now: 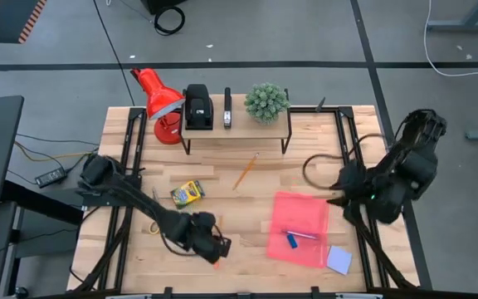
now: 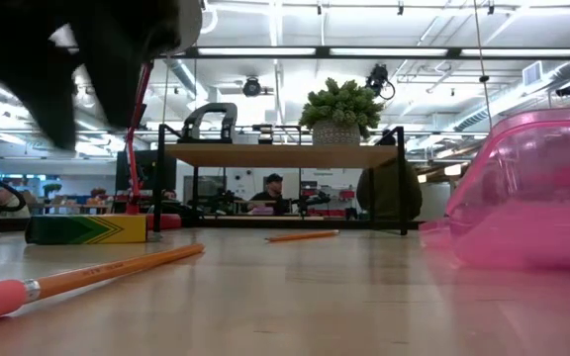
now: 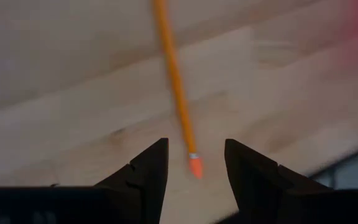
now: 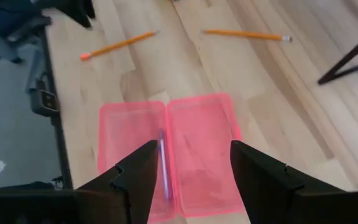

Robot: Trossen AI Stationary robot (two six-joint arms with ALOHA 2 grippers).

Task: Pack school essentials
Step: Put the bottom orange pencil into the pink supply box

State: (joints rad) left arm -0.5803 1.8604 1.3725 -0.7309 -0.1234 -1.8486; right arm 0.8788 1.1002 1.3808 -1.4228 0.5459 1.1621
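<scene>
Near the front edge of the worktop (image 1: 222,208), my left claw (image 3: 194,163) hangs low with its fingers spread apart, empty, straddling the eraser end of an orange pencil (image 3: 174,81) that lies flat on the wood. Nothing is gripped yet.

My right claw (image 4: 191,163) hovers above the pink case (image 4: 169,146), fingers wide, holding nothing.

Progress, as I judge it: early. The case lies open like a book, both halves flat. Inside it I see the pen (image 1: 301,234) and the small blue eraser (image 1: 291,241). Still outside: the pencil under my left claw, the second pencil (image 1: 244,172) lying near the shelf (image 1: 235,127), the crayon box (image 1: 187,193) at mid-worktop, and the pale notepad (image 1: 339,259) just beside the case's corner. I can see the scissors partly hidden under my left arm.

Materials:
- Case: translucent pink plastic, rounded corners, shallow; probably slick and light.
- Pencils: slim painted shafts, metal ferrule, pinkish rubber tip. They may roll.
- Crayon box: yellow-green card, rectangular, sharp-edged.
- Notepad: thin, flat, square; likely hard to lift off the surface.
- Worktop: pale wood planks, matt, visible grain.
</scene>
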